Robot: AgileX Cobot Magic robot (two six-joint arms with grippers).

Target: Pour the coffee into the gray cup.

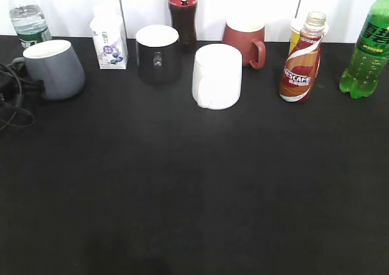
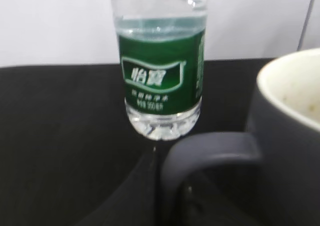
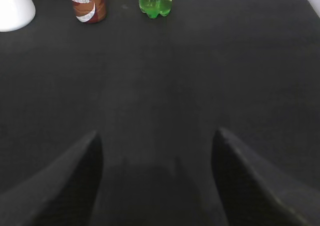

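Observation:
The gray cup (image 1: 55, 68) stands at the far left of the black table, its handle toward the left edge. My left gripper (image 1: 15, 83) is at that handle. In the left wrist view the cup's handle (image 2: 210, 151) fills the lower right, and my left gripper's (image 2: 165, 196) dark fingers sit on either side of its upright bar, shut on it. The coffee bottle (image 1: 301, 59) with the swirled Nescafe label stands upright at the back right, and its lower part shows in the right wrist view (image 3: 86, 3). My right gripper (image 3: 156, 136) is open and empty, high over bare table, well short of the coffee.
Along the back stand a water bottle (image 1: 27, 16) (image 2: 160, 76), a small carton (image 1: 109, 38), a black mug (image 1: 157, 53), a cola bottle (image 1: 182, 10), a white mug (image 1: 217, 75), a red-brown mug (image 1: 245, 41) and a green soda bottle (image 1: 368, 47) (image 3: 155, 0). Cables lie at the left edge.

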